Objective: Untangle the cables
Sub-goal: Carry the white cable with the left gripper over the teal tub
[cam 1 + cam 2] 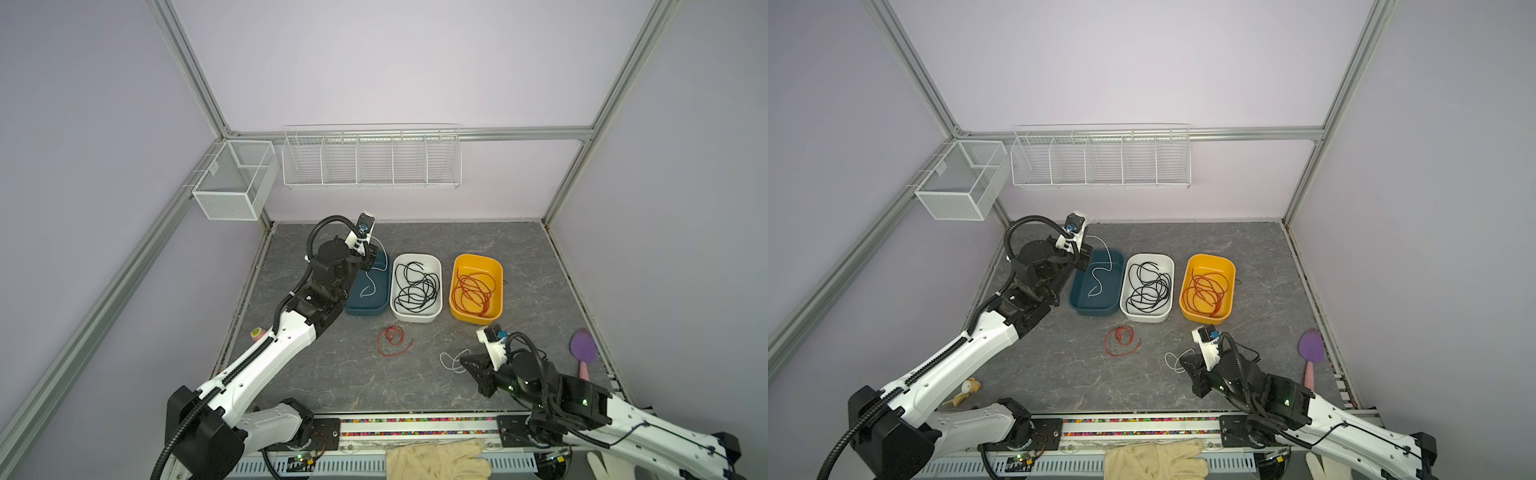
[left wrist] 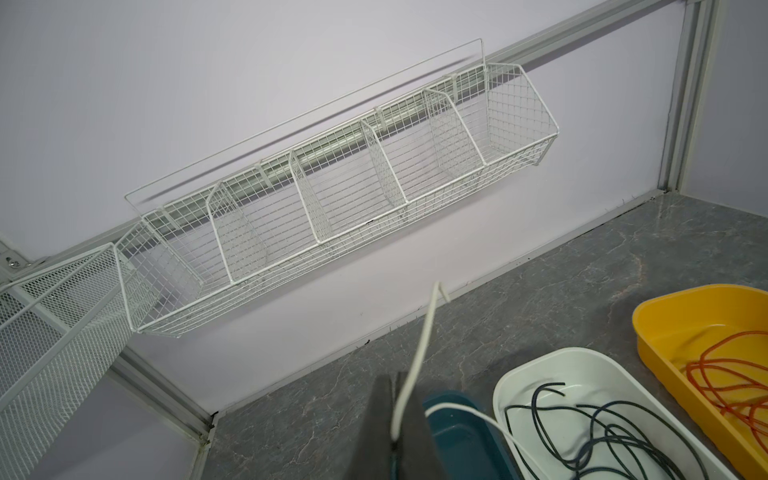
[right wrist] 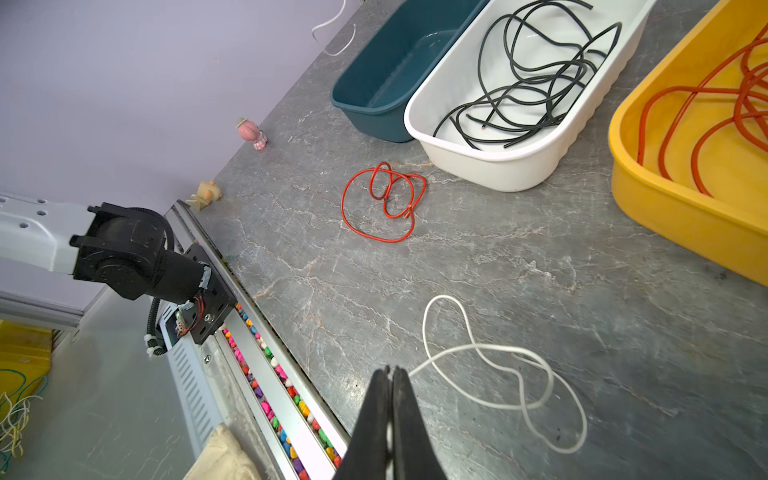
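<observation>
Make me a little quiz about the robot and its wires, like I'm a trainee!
1. What colour bin holds the black cables?
2. True or false: the left pincer is shut on a white cable.
3. The loose red cable lies: a) on the table, b) in the yellow bin.
Key: 1 the white bin; 2 true; 3 a.
</observation>
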{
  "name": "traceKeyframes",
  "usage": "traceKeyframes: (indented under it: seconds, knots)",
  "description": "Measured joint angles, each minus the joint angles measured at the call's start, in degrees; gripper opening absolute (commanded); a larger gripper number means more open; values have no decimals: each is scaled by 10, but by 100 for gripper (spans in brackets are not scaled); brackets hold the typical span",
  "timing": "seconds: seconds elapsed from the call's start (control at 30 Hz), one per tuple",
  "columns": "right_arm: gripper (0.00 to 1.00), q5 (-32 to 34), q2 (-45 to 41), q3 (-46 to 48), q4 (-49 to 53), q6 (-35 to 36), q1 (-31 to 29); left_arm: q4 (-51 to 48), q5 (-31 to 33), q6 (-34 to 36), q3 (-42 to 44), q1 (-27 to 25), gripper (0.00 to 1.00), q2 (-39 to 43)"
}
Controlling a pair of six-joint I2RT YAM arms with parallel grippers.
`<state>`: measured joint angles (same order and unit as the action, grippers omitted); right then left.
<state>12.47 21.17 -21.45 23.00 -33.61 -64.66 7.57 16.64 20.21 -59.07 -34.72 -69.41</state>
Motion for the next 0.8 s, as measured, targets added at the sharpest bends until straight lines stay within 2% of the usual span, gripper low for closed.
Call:
traceKeyframes:
  seconds: [0.3,0.8]
  knots:
    - [7,-1,-21,-26,29,6,0,62,-4,-14,58,56,0,-48]
    - [7,-7,-33,-74,57,9,0,110,0,-46,107,58,0,-131]
